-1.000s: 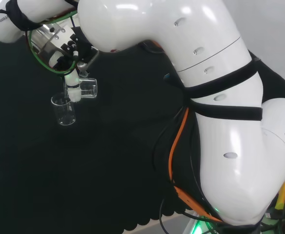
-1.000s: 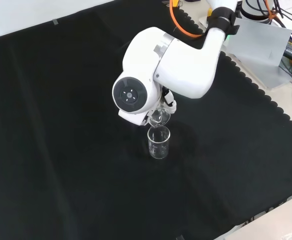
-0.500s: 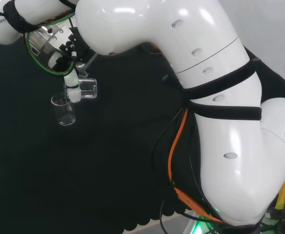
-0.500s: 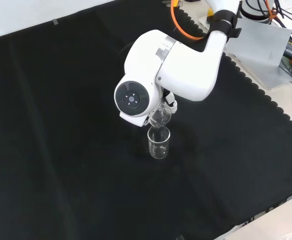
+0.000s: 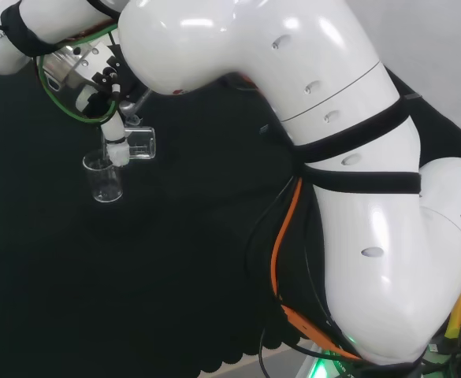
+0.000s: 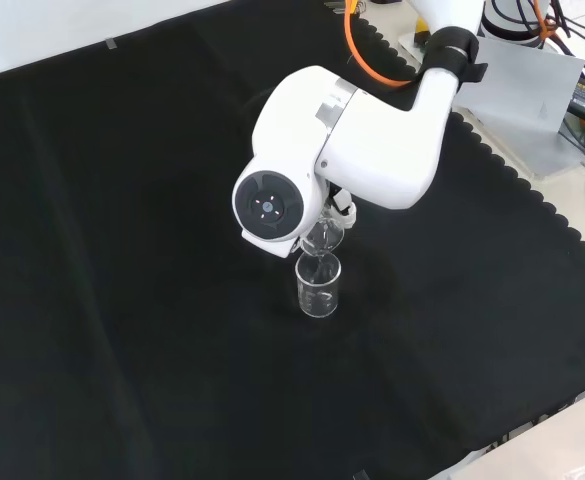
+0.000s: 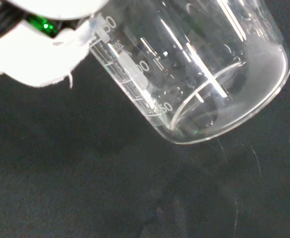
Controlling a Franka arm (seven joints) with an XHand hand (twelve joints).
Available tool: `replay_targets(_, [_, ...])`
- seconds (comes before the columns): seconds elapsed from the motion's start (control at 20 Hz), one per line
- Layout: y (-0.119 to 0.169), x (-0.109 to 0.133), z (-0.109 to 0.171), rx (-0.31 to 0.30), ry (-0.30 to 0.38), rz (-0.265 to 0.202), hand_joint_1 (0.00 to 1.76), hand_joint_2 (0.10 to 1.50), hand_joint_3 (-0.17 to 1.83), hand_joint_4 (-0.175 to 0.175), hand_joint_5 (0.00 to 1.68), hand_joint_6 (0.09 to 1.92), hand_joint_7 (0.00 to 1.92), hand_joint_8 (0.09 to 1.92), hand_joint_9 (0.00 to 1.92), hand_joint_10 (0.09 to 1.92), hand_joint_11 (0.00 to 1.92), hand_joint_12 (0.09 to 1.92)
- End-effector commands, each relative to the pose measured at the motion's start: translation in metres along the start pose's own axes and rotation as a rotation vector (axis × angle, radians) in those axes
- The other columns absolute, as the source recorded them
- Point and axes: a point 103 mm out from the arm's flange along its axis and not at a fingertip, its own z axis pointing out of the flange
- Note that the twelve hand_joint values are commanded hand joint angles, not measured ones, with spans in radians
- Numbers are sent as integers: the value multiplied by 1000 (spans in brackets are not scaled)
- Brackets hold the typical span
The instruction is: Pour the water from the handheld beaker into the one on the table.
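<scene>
Above the table beaker [image 5: 104, 179], handheld beaker [image 5: 139, 144] still tipped, hand [image 5: 117, 146] unmoved.

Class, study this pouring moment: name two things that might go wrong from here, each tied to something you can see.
1. The held beaker lies tipped on its side, its mouth right at the rim of the standing beaker; water may run past that narrow rim onto the black cloth.
2. The hand is close above the standing beaker, which rests free on the cloth; a slight dip might knock it over.
</scene>
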Motion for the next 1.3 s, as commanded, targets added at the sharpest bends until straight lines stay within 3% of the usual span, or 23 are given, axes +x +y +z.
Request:
replay_targets(0.05, [0,1,-3,8,-7,3,1134,585,909,69,1157,1002,1460,821,1343,850,1205,836])
replay_targets(1.3, [-12,3,-18,41,-51,25,1133,586,910,70,1153,1010,1455,831,1341,856,1206,837])
